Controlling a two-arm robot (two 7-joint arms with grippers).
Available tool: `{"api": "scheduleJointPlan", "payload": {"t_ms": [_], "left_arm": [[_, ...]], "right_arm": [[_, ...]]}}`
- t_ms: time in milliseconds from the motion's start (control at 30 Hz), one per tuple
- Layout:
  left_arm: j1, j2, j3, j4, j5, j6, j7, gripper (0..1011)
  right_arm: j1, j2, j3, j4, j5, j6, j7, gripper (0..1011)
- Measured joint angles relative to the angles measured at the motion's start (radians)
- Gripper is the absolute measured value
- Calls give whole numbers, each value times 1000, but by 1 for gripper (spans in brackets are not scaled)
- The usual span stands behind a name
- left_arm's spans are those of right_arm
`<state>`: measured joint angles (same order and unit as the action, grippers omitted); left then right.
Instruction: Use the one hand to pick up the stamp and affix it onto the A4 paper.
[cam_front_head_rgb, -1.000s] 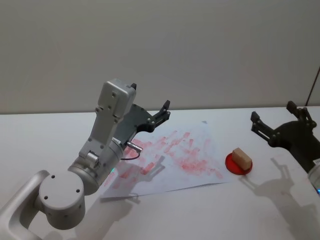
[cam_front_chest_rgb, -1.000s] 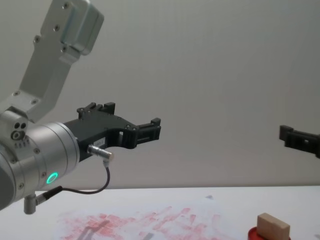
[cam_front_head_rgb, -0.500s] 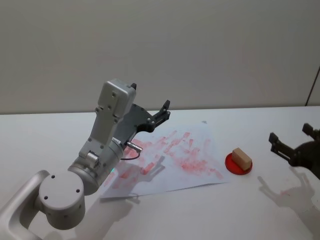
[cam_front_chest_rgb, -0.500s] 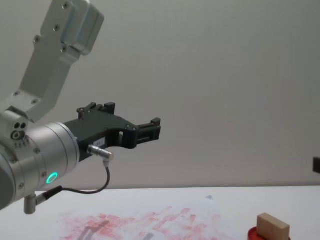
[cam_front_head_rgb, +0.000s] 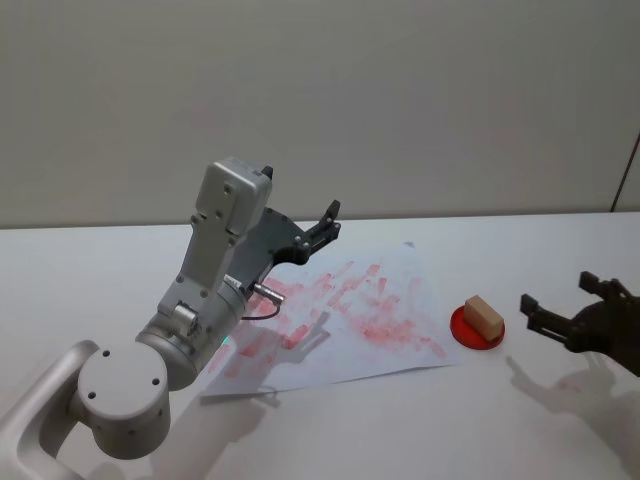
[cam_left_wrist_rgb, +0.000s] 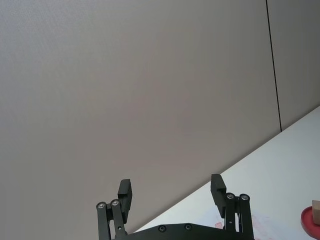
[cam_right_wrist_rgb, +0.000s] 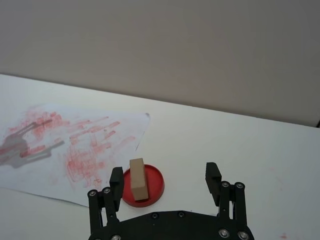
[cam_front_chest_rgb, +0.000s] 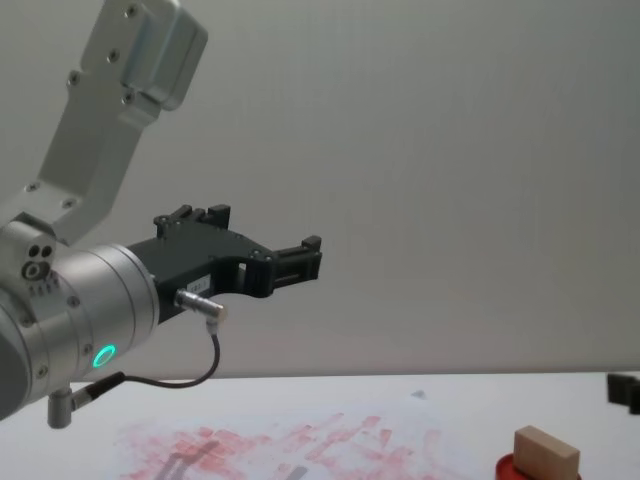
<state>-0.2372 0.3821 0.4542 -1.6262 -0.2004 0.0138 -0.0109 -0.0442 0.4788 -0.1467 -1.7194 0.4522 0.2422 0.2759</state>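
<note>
Right pincer (cam_front_head_rgb: 557, 293) spread wide, low over the desk (cam_front_head_rgb: 400, 420), just right of the stamp (cam_front_head_rgb: 484, 315). Stamp sits on the red pad (cam_front_head_rgb: 470, 336), right of the paper (cam_front_head_rgb: 385, 322). Left pincer (cam_front_head_rgb: 330, 220) also apart, raised over the paper.

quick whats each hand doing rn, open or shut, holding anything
Left hand: open, empty, raised over the A4 paper.
Right hand: open, empty, just short of the stamp standing on the red ink pad.

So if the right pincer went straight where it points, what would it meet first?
Probably the small tan wooden stamp on the round red ink pad, just ahead of the open right pincer; depth unclear.
</note>
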Motion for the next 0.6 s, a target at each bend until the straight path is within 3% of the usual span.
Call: {"api": "scheduleJointPlan", "payload": {"t_ms": [267,600], "left_arm": [[0,0,0,0,0,0,0,1001],[0,0,0,0,0,0,0,1001]], "right_arm": [[81,-28,-29,77,-55,62,77,1001],[155,-67,-66,159,-120,100,143,1001]]}}
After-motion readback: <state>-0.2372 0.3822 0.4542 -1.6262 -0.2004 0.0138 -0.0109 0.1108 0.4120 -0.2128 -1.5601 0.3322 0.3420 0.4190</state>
